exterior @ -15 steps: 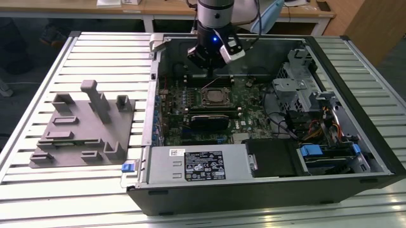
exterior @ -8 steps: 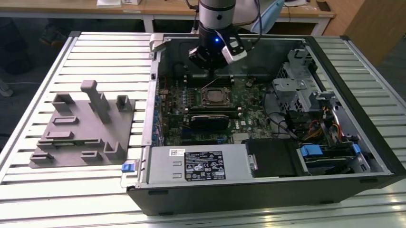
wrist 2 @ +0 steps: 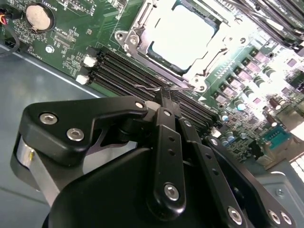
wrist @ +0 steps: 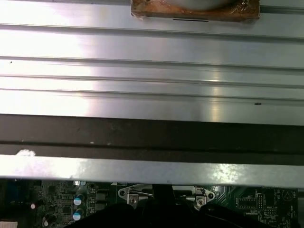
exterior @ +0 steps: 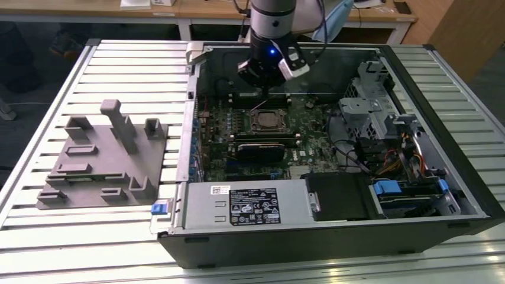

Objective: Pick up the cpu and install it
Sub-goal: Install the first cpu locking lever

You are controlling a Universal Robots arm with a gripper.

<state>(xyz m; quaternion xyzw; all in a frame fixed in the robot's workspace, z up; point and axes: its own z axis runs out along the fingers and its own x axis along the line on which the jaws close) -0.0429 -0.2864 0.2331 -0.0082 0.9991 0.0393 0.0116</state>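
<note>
Fingers (wrist 2: pixel 165 102) clenched, tips meeting with no gap, in the second wrist view. A thin wire lever (wrist 2: pixel 149 87) lies right at the tips; cannot tell whether it is pinched or just touched. No chip between the pads.

Gripper (exterior: pixel 265 78) hangs low inside the open computer case (exterior: pixel 442 77), over the board.

Directly under the tips: black memory slots (wrist 2: pixel 118 66). Just past them, the socket frame (wrist 2: pixel 135 33). The cpu (wrist 2: pixel 183 33) lies flat inside that frame, its silvery top bare, near the fingers but not in contact.

Further out: green motherboard (wrist 2: pixel 71 47) and a coin cell (wrist 2: pixel 39 15).

Close beside the case, the grey fixture (exterior: pixel 94 160) on the slatted table (exterior: pixel 47 89) carries no chip that I can see.

Judgement: pick and placement look done. The step in hand is securing the chip, working the lever.

Any move here calls for a firm hold on a thin, springy wire, a path clear of the slots, and no sideways push on the chip.
</note>
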